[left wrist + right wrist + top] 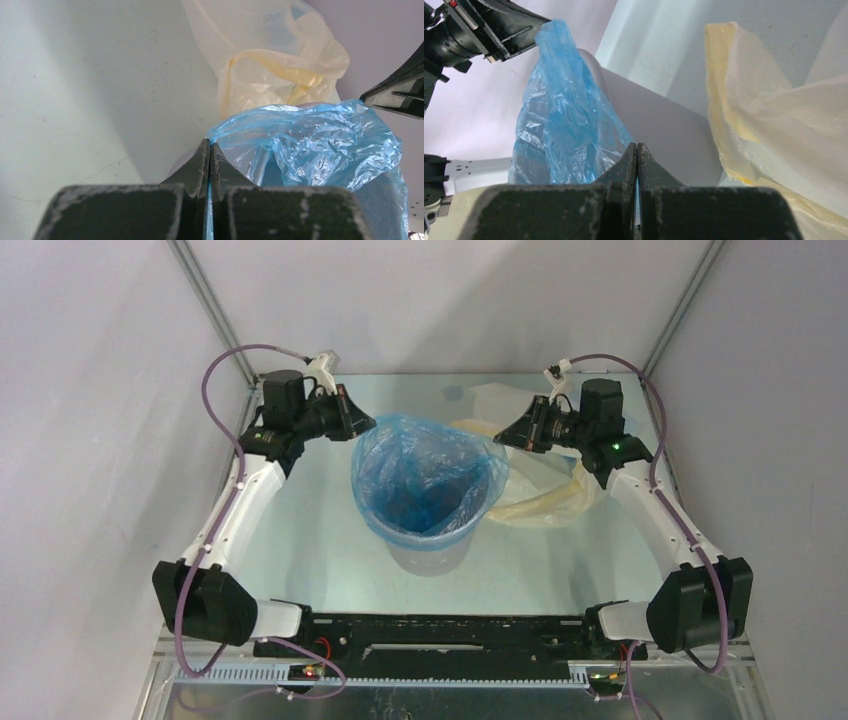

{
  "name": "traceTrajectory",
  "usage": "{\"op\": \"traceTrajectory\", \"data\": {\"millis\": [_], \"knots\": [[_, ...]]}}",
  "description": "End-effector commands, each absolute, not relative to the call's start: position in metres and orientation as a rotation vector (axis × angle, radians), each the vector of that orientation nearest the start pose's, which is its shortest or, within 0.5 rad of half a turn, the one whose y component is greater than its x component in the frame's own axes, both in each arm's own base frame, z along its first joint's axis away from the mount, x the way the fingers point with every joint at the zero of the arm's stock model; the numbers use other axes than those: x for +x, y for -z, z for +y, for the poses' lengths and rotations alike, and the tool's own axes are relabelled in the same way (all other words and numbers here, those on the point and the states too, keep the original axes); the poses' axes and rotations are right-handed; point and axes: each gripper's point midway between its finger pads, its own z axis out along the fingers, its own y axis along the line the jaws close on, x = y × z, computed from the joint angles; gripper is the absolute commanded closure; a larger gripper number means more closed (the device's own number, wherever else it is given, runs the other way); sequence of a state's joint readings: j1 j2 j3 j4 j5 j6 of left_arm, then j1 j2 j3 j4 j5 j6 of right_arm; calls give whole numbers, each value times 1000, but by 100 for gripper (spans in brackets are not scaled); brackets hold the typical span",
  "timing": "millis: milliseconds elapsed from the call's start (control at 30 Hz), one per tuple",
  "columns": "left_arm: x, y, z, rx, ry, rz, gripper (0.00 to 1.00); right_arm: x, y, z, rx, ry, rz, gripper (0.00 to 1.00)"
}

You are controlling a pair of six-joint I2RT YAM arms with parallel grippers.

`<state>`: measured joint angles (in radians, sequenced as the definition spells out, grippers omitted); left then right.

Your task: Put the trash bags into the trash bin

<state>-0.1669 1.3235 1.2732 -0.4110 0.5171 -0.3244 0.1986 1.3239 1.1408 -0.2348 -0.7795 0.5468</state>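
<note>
The light grey trash bin [428,543] stands mid-table with a bright blue trash bag [425,475] spread open inside it and over its rim. My left gripper [366,424] is shut on the left edge of the blue bag [320,145], and blue film shows between its fingers [209,150]. At the right side of the rim, my right gripper [500,434] is shut on the blue bag [564,130] too, with the bin wall [659,120] just behind its tips [637,147]. A cream-yellow trash bag [545,490] lies crumpled on the table to the right of the bin [270,60] [774,115].
A pale film bag [490,398] lies flat at the back right, behind the right gripper. Grey side walls and slanted frame posts [205,295] enclose the table. The arm bases and a black rail [440,630] sit along the near edge.
</note>
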Motion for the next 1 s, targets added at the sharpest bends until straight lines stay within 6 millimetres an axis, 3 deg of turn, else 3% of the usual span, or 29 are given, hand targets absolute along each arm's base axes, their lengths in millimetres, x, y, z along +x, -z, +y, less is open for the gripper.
{"op": "traceTrajectory", "data": {"millis": [0, 333, 733, 967], "knots": [[371, -280, -159, 110, 838, 2056, 98, 348, -290, 203, -145, -1173, 2016, 100], [370, -252, -163, 35, 893, 2130, 95, 349, -250, 196, -117, -1073, 2153, 100], [362, -219, -161, -31, 905, 2170, 95, 335, -221, 202, -112, -975, 2223, 100], [357, -216, -160, -48, 909, 2140, 94, 326, -194, 208, -109, -929, 2272, 100]]}}
